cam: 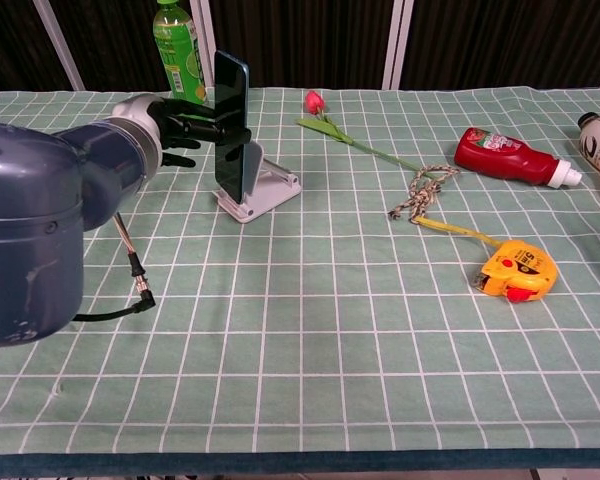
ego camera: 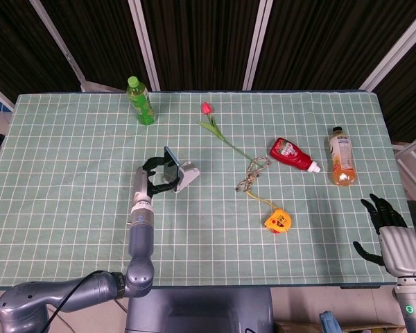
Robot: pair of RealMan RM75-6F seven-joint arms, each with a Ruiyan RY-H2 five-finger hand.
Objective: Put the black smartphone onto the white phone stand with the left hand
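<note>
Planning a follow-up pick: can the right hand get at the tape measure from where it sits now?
Probably yes. The right hand is open at the table's near right edge, and the cloth between it and the tape measure is bare.

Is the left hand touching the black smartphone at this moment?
Touching. The chest view shows the left hand with its fingers wrapped on the black smartphone, holding it upright against the white phone stand.

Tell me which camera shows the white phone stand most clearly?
The chest view: the white phone stand appears close and from the side, with the black smartphone in the left hand upright against it. In the head view the stand is small and partly hidden.
</note>
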